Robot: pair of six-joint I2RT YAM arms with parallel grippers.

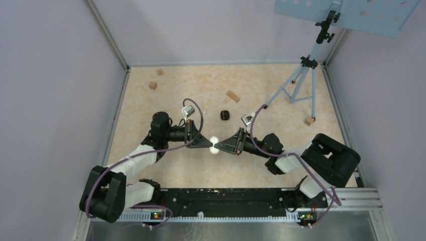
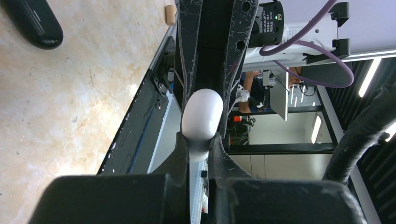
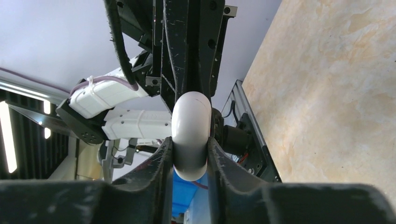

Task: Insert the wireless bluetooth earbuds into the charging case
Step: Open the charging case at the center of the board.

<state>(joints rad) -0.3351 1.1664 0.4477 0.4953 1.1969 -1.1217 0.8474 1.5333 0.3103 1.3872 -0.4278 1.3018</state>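
Both ends of the white charging case (image 1: pixel 214 145) are being pinched mid-air over the table (image 1: pixel 201 85), left gripper (image 2: pixel 200 150) and right gripper (image 3: pixel 189 156) each clamping one w/ jaws nearly closed, prob. steadying it for lid-opening; earbuds are showing, small and white on the table.

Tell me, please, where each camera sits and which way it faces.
Top: above and behind the bases, looking down on the table; left arm and right arm show.
Left wrist: on the left arm, looking along the left pincer at the white case.
Right wrist: on the right arm, looking along the right pincer at that case.
Shared: both wrist views show both pincers clamping it.
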